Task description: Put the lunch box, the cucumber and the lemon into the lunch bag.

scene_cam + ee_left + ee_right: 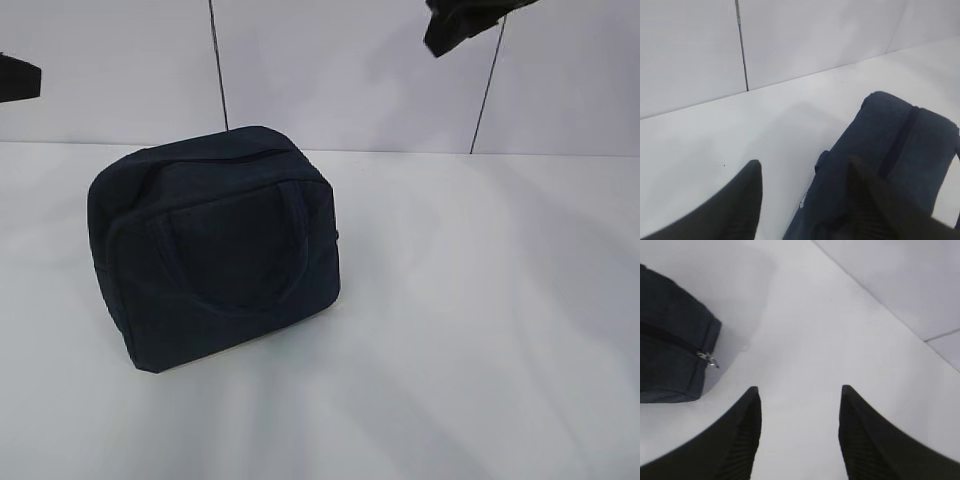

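i see much free white table (480,330) around the dark navy fabric lunch bag (215,245), zipped; left gripper (805,200) spread beside/above it, right gripper (800,435) spread w/ nothing between, bag off to its left.

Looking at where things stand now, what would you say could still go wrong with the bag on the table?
1. The lunch bag stands left of the middle of the table, zipped shut, so its contents cannot be checked; the lunch box, cucumber and lemon are not visible.
2. The left gripper hangs part open, high up and to the left of the bag; a low sweep might snag the fabric.
3. The zipper pull sticks out sideways and could catch.
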{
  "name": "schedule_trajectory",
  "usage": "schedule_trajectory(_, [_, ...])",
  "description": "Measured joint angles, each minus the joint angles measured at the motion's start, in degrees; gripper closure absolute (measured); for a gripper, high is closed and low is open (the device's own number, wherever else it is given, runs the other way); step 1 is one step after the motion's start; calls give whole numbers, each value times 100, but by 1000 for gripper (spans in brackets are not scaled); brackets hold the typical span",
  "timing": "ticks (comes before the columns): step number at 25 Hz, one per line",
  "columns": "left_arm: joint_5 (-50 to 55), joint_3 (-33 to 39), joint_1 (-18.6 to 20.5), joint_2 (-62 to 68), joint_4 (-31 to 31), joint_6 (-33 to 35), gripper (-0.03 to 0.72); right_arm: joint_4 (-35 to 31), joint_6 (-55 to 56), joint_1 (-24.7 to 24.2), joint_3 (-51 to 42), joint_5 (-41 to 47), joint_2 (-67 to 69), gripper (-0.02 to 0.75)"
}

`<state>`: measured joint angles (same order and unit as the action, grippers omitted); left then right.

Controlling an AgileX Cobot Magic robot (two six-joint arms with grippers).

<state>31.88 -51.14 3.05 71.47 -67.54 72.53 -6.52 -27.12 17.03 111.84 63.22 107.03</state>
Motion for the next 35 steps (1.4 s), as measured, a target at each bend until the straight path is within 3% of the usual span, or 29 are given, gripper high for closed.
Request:
schedule_trajectory(5, [390,-46,60,-401,1254,-1018,306,494,706,-9,-2,123,-376,349])
schedule_trajectory(14, [500,-46,60,-1105,1512,-1464,288,289,1187,-9,-125,-148,-1156,351])
schedule_trajectory(18, [671,-46,60,-1301,2176,-1912,298,-74,1173,-9,-1665,-914,-1861,351])
schedule_trajectory(24, [1059,-46,60,-1675,2707,-2674,299,-559,1086,-9,-4738,-3075,-3664,351])
schedule_trajectory(28, [1347,158,60,-1895,2954,-3166,299,-576,1086,-9,-5640,-3277,-4595,351])
schedule_trajectory(35, [1404,1275,60,-3355,3271,-3809,299,-580,1086,-9,-6713,-3195,-5712,351])
